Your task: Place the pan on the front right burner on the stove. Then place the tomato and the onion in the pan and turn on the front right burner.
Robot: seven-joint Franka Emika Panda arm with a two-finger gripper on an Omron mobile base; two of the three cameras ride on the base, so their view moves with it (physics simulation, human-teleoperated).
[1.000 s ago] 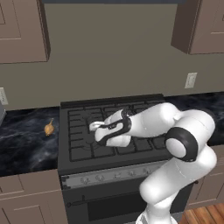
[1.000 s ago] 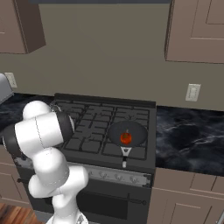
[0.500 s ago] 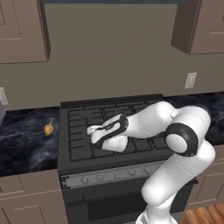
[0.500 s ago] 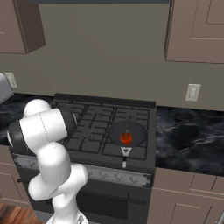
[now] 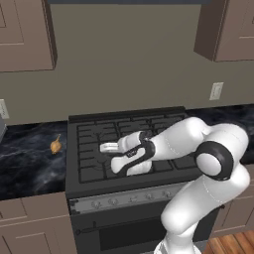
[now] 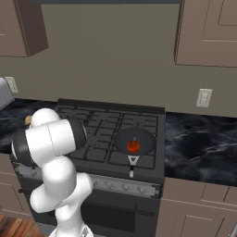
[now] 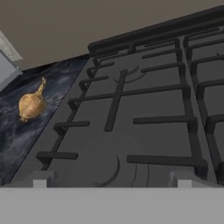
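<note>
The dark pan (image 6: 141,138) sits on the front right burner (image 6: 156,153) of the stove (image 6: 155,113), its handle pointing toward the knobs. The red tomato (image 6: 133,146) lies inside the pan. The tan onion (image 5: 56,145) rests on the dark counter left of the stove, and the hand view has the onion (image 7: 31,105) at its left. My gripper (image 5: 111,156) hovers over the stove's left-hand grates, pointing toward the onion but still short of it. In the hand view my gripper (image 7: 111,181) is open, with nothing between the wide-set fingertips (image 7: 40,180).
Dark marble counter (image 5: 25,163) flanks the stove on both sides. A silver knob strip (image 5: 129,197) runs along the stove front. A grey appliance (image 7: 6,65) stands on the counter beyond the onion. Wall cabinets (image 5: 25,34) hang above.
My arm has barely moved, keeping the hand over the left grates. The jaws stayed open. Pan and tomato have not moved.
</note>
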